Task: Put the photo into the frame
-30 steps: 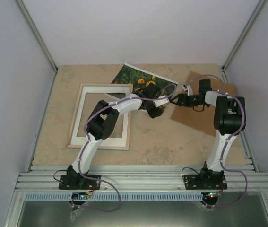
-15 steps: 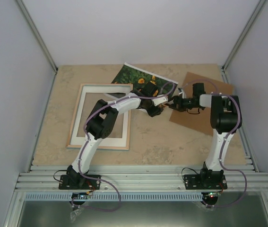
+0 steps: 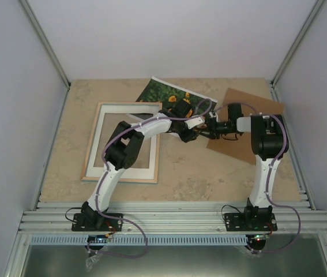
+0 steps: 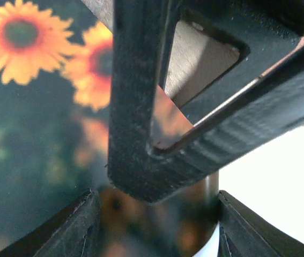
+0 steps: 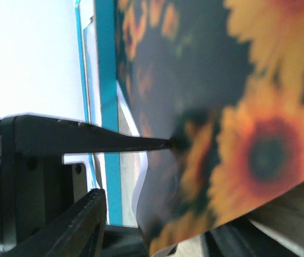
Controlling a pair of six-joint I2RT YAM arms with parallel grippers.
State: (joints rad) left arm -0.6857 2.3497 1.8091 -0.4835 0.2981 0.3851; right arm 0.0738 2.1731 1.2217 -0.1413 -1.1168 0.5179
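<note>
frame (image 3: 117,178): holds white mat (image 3: 123,108), left of left gripper (image 3: 195,134).
photo (image 3: 163,92): orange flowers, dark green, corner lifted.
left gripper: jaws apart over photo.
right gripper (image 3: 209,128): jaws apart around photo edge.

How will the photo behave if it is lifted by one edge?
Probably floppy: the photo bows in a wave at its edge beside the right fingers. Likely light, since it looks sheet-thin there. Perhaps slippery: its surface seems glossy, mirroring the left fingers.

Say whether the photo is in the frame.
Out. The photo is beyond the frame's far right corner; the frame holds only a white mat.
</note>
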